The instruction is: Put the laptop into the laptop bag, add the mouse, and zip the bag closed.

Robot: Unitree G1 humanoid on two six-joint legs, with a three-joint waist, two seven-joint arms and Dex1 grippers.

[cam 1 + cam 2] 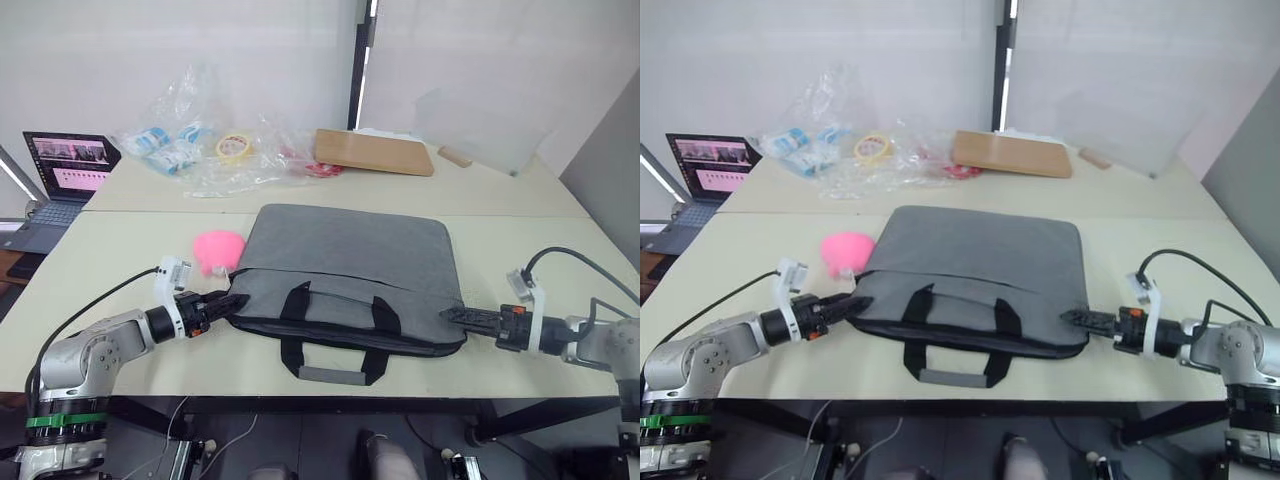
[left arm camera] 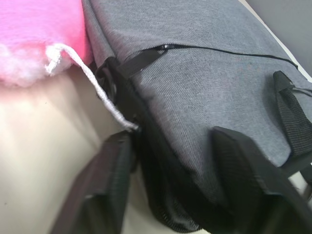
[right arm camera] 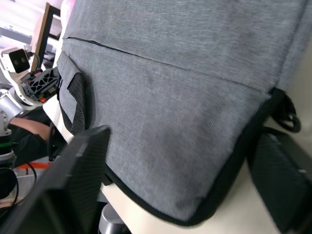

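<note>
The grey laptop bag (image 1: 345, 262) lies flat in the middle of the near table, its two black handles (image 1: 335, 345) toward me. My left gripper (image 1: 232, 303) is at the bag's near left corner. In the left wrist view its fingers (image 2: 105, 187) stand apart, with the bag's black edge (image 2: 161, 195) between them. My right gripper (image 1: 455, 316) is at the near right corner, open, and its fingers (image 3: 73, 180) straddle that corner (image 3: 214, 195). The laptop to be packed and the mouse are hidden or out of view.
A fluffy pink ball (image 1: 218, 248) touches the bag's left side, just beyond my left gripper. A small dark laptop with a lit screen (image 1: 65, 165) stands beyond the tables' left edge. On the far table are plastic bags (image 1: 185, 140), a tape roll (image 1: 234, 148) and a wooden board (image 1: 375, 152).
</note>
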